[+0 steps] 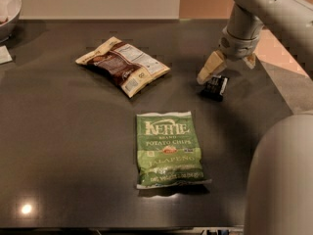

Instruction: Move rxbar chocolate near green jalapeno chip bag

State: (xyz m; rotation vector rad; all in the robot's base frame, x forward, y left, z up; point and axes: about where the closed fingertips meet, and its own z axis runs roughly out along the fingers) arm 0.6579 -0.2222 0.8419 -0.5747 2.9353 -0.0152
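Note:
The rxbar chocolate (pixel 216 87), a small black wrapper, lies on the dark table (pixel 63 146) at the right. My gripper (pixel 226 72) hovers just above and behind it, open. One cream finger (pixel 209 68) slants down to the bar's left edge and the other finger (pixel 251 60) shows further right. Whether the left finger touches the bar I cannot tell. The green jalapeno chip bag (pixel 167 149) lies flat at the centre front, well apart from the bar.
A brown-and-cream chip bag (pixel 123 64) lies at the back centre-left. A bowl (pixel 9 11) and a small white packet (pixel 4 55) sit at the far left edge. The robot's own grey body (pixel 281 180) fills the lower right corner.

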